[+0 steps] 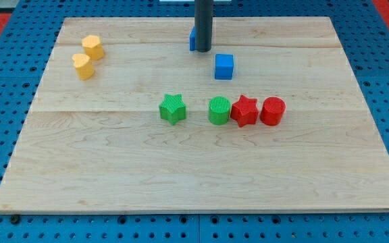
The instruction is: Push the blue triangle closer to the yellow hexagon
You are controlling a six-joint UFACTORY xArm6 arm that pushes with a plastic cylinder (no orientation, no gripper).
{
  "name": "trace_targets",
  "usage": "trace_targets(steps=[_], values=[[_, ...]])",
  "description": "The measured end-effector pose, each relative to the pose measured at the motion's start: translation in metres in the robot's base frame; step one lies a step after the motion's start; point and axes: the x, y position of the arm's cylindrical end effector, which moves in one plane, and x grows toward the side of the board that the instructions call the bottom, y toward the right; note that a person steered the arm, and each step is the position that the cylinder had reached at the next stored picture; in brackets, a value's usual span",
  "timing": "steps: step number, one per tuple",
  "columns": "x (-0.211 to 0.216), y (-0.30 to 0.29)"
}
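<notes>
**Tip against the blue block, the leftward push not yet finished**

Our tip (202, 50) is the bare lower end of a straight dark rod. It has no jaws to open or close, so it holds nothing and can only shove. Touching it, or very nearly, on the side toward the view's left and top, is a small blue block (192, 38). The rod hides most of this block, so we cannot make out its shape. We take it for the blue triangle, since the other blue piece is plainly not one. That piece is a blue cube (224, 67), just beside the tip toward the view's right and bottom, apart from both the tip and the hidden block.

Farther from the tip, toward the view's bottom, a row sits on the pale wooden board (181, 175): a green star (173, 109), then a gap, then a green cylinder (219, 110), a red star (244, 111) and a red cylinder (272, 111) close together.

Farthest off, well to the tip's left, are two yellow blocks. The upper one looks like the yellow hexagon (93, 46), and the lower yellow block (82, 66) may be a heart.

We judge the push to be under way with much ground left. The next move calls for the tip to be on the block's right-hand face, then a steady slide toward the view's left — kept centred so the block does not slip off.
</notes>
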Motion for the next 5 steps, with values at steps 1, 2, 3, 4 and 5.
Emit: trace_targets(steps=[1, 2, 3, 4, 5], values=[[0.001, 0.031], [-0.008, 0.01], [-0.027, -0.039], [-0.032, -0.05], [-0.024, 0.0]])
